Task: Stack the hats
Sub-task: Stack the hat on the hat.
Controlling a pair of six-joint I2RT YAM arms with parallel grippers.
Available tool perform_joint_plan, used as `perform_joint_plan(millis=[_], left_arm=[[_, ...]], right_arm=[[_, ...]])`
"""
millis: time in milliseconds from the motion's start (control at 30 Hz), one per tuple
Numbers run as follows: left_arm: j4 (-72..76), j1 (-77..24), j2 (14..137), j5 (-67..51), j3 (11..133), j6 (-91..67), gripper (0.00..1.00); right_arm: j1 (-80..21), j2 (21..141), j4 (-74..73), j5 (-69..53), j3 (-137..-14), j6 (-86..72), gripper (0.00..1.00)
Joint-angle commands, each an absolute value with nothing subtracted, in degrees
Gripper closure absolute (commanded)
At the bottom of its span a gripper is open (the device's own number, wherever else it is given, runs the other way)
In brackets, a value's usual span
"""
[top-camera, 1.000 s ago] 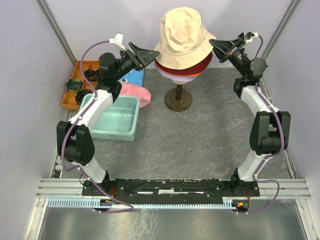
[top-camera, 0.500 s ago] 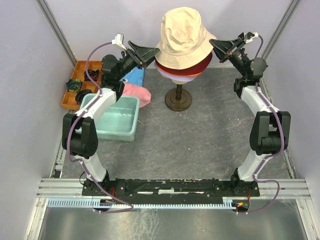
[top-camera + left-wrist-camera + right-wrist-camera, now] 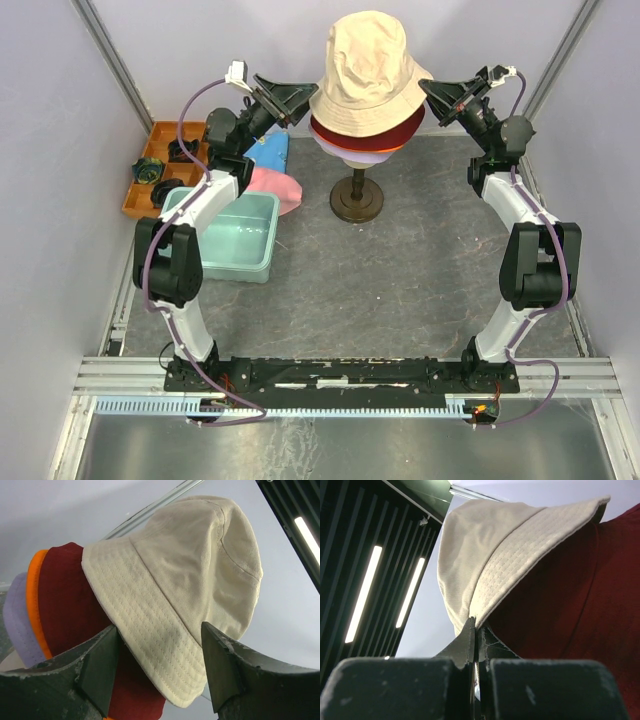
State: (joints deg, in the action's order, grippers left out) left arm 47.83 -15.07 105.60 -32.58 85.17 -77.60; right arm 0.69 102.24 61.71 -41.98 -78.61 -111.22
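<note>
Four hats sit stacked over the mannequin stand (image 3: 357, 200): cream hat (image 3: 368, 70) on top, then dark red hat (image 3: 400, 128), orange hat (image 3: 34, 595) and lavender hat (image 3: 17, 620) lowest. Right fingers (image 3: 475, 625) are closed tight, pinching the cream hat's brim edge. Left fingers (image 3: 159, 636) are spread wide, with the opposite brim edge between them, unclamped. Pink hat (image 3: 275, 185) lies on the tabletop (image 3: 400, 280), just beside the teal bin (image 3: 235, 262), apart from the stack.

place: robot lab cell | signs: plain panel walls (image 3: 50, 200) — aluminium frame rail (image 3: 580, 372)
</note>
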Motion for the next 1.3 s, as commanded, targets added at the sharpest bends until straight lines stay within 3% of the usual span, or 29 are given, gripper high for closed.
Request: perform_joint_plan(millis=[0, 200, 567, 700, 1267], left_arm=[[53.90, -16.11, 106.10, -32.24, 87.91, -81.47, 0.32], [56.77, -16.65, 107.42, -32.17, 87.80, -83.90, 0.46], [60.76, -16.43, 108.09, -32.22, 84.53, -84.98, 0.93], [61.99, -15.26, 107.69, -32.75, 80.91, -83.93, 0.97], [64.16, -13.18, 110.16, -36.81, 76.85, -84.59, 0.97]], right_arm=[[0.68, 101.52, 64.22, -42.32, -78.31, -111.09, 1.00], [0.63, 101.70, 64.29, -42.57, -78.44, -111.44, 1.00], [0.69, 100.67, 64.25, -44.25, -75.73, -110.48, 1.00], [0.93, 100.30, 63.99, -44.90, -73.52, -109.07, 1.00], [4.66, 102.17, 66.82, -46.89, -64.87, -107.31, 1.00]])
